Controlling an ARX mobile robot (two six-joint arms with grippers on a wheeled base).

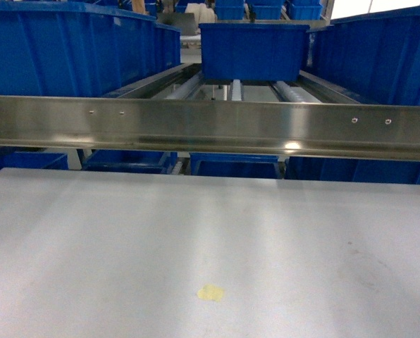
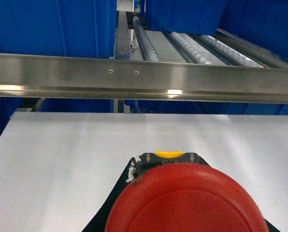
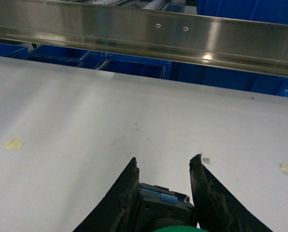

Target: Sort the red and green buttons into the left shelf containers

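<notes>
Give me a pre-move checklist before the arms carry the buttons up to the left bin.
1. Left gripper loaded: ok. The red button fills the bottom of the left wrist view.
2. Right gripper loaded: ok. Its fingers flank a dark button body with a sliver of green cap.
3. Grip firmness on either button: cannot tell.
4. Left bin in view: ok, in the head view, upper left behind the steel rail.
5. Space inside that bin: cannot tell, only its outer wall shows.
6. Rail clearance: not ok yet; both wrist views look across the table at the rail.
</notes>
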